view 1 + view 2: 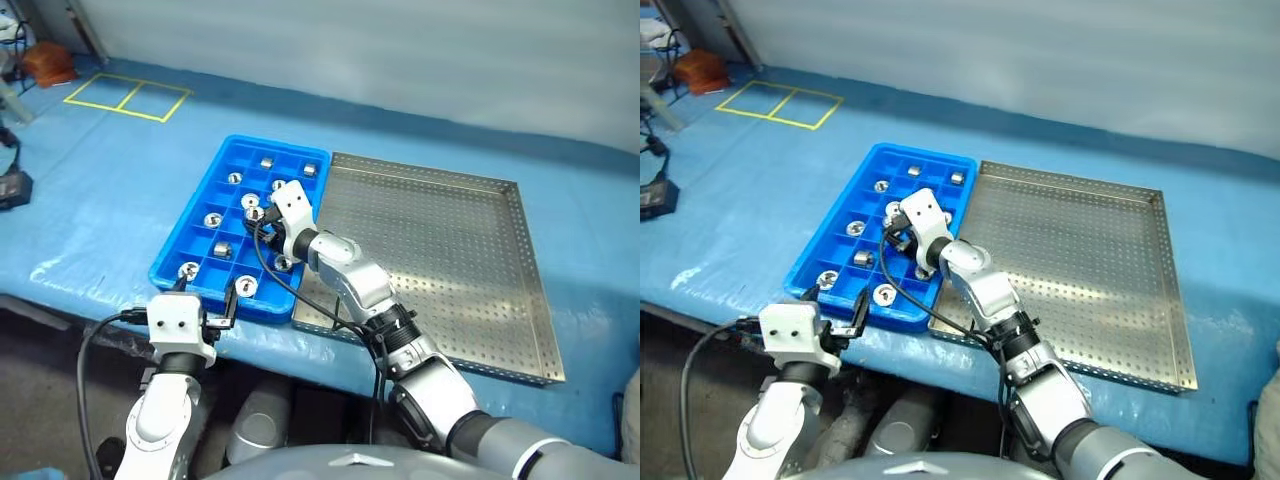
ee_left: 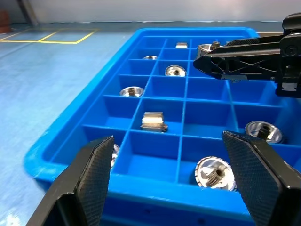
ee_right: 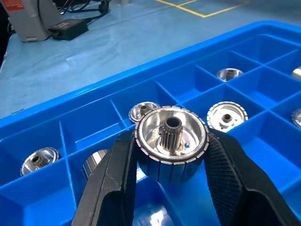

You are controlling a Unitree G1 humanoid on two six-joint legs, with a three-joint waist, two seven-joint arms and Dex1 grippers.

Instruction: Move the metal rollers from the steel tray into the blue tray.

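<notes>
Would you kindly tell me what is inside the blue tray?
The blue tray holds several metal rollers, each in its own compartment. The right gripper, holding another roller above it, hides some compartments.

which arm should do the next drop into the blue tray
Right. The right gripper is already shut on a metal roller and hangs over the blue tray. The left gripper is open and holds nothing, at the tray's near edge.

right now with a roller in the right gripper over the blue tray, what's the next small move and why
Probably lower the right gripper into a free compartment, then open. It is shut on a metal roller above the blue tray, where several cells already hold rollers, and the steel tray looks emptied.
</notes>
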